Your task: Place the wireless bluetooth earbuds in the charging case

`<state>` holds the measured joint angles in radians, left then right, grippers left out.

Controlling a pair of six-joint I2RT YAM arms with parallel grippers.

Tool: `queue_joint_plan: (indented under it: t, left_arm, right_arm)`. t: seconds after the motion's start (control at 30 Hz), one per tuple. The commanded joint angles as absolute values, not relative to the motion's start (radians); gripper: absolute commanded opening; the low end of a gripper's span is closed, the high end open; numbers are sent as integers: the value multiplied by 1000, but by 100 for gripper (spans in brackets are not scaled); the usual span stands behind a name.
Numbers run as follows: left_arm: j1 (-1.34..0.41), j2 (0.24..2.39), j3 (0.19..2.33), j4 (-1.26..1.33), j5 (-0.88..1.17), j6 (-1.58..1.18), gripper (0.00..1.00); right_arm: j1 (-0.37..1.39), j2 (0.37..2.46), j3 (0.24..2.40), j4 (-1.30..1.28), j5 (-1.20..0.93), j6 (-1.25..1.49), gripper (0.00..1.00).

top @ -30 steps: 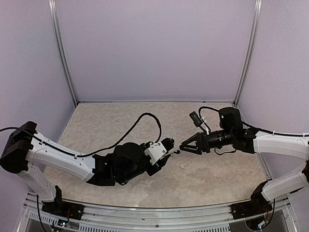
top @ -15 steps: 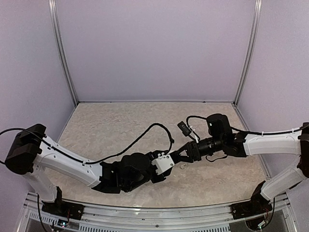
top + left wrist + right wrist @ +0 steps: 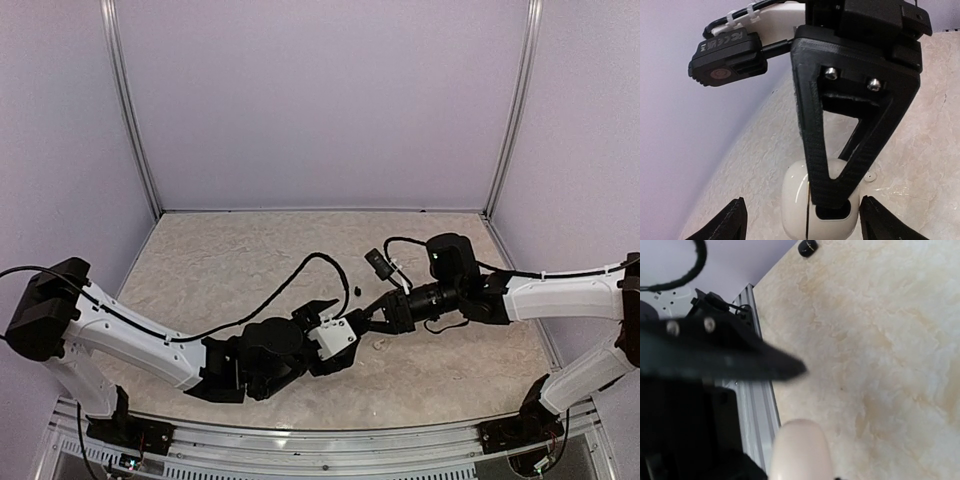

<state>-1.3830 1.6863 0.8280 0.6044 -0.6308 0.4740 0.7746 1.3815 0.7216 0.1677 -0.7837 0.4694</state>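
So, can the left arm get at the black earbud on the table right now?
Not right now: the black earbud lies on the table, well below the open left pincer, with the case and the right pincer in front of its jaws.

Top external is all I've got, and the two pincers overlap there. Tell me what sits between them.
Observer: The left wrist view shows a white charging case, and the right pincer appears closed on it.
Operator: Report the left pincer's jaws.
Observer: The left pincer is open. Its fingertips stand on either side of the case, clear of it.
Operator: Identify the dark speck beyond the pincers.
Observer: The right wrist view shows it as a glossy black earbud, lying alone on the table, apart from the case.
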Motion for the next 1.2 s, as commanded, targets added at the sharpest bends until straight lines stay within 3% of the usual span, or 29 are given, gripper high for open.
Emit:
queue_joint_plan:
  t: [0.0,0.17,0.4,0.7,1.17]
  left_arm:
    - [-1390,1579,763,693,-658,445,80]
    - [-1380,1469,668,741,-595,327,84]
    - [-1265,1265,546,818,-225,71,85]
    - [-1193,1225,568,898,57,-83,74]
    - [-1178,1334,680,909,135,-111,56]
  right_arm:
    - [779,1333,757,206,-784,437,17]
    - [749,1271,776,259,-784,389,17]
    - [744,1223,787,445,-890,372,17]
    - [767,1208,795,582,-956,369,18]
    - [826,1241,818,631,-939,366,17]
